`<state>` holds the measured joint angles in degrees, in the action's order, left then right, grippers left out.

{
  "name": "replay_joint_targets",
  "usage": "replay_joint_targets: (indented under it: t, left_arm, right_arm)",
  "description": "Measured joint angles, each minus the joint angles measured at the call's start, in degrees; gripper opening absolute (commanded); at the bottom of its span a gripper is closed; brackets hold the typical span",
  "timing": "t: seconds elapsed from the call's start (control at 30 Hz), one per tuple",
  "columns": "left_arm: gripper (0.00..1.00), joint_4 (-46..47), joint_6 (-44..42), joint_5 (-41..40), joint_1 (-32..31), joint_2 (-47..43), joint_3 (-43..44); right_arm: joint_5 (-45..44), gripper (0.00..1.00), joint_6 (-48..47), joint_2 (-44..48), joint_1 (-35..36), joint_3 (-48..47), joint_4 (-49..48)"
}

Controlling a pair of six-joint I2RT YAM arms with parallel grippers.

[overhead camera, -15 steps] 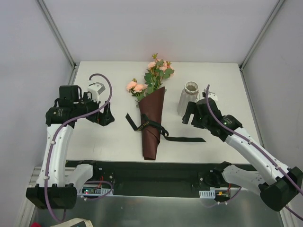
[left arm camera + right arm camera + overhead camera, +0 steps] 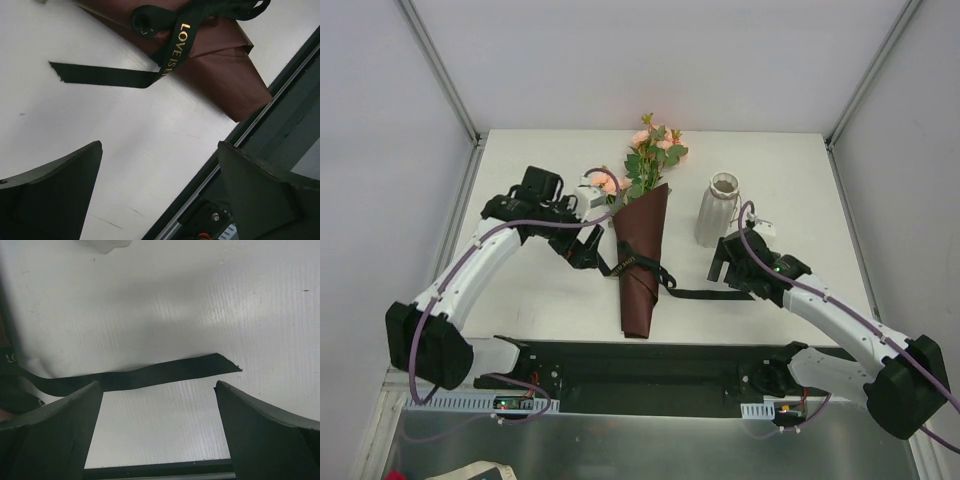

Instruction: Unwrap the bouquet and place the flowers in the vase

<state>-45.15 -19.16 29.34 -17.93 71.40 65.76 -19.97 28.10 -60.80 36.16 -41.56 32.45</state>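
Left gripper (image 2: 582,253) is spread wide and holds nothing. Just ahead of it lie one ribbon (image 2: 100,76) tail and the wrapped bouquet (image 2: 642,255). Right gripper (image 2: 725,272) is equally wide and empty, with the other tail on the table ahead of its fingertips and the vase (image 2: 717,208) just beyond.

Before me, the brown-paper-wrapped peach rose bouquet (image 2: 642,270) lies tied, blooms toward twelve o'clock; the ribbed whitish vase (image 2: 717,208) stands upright at its two o'clock.

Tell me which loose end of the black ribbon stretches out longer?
The right end, running from the dark red-brown paper-wrapped bouquet toward the right tool; the left end is shorter and curved.
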Motion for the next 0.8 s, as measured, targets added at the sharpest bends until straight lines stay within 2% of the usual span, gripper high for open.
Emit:
replay_joint_targets:
  t: [0.2,0.4,0.6,0.7,0.8]
  left_arm:
    - [0.99,3.8,-2.9,-0.4,-5.1,10.6,0.2]
    - [0.99,7.9,-5.5,-1.0,-9.7,16.4,0.0]
    - [0.99,12.4,-7.3,-1.0,-11.3,21.5,-0.2]
    - [0.93,14.7,-8.3,-1.0,-11.3,23.2,-1.0]
    - [0.75,15.6,-8.9,-0.8,-11.3,24.5,-1.1]
  right_arm:
    - [-2.6,0.97,-0.9,4.5,0.8,4.1,-1.1]
    - [-4.0,0.96,-3.9,10.4,2.0,6.2,-2.5]
    - [-4.8,0.96,-7.1,9.2,3.5,6.7,-4.6]
    - [-5.9,0.96,-9.0,5.6,5.3,6.7,-5.5]
    - [-7.0,0.96,-11.5,2.7,8.3,6.7,-6.8]
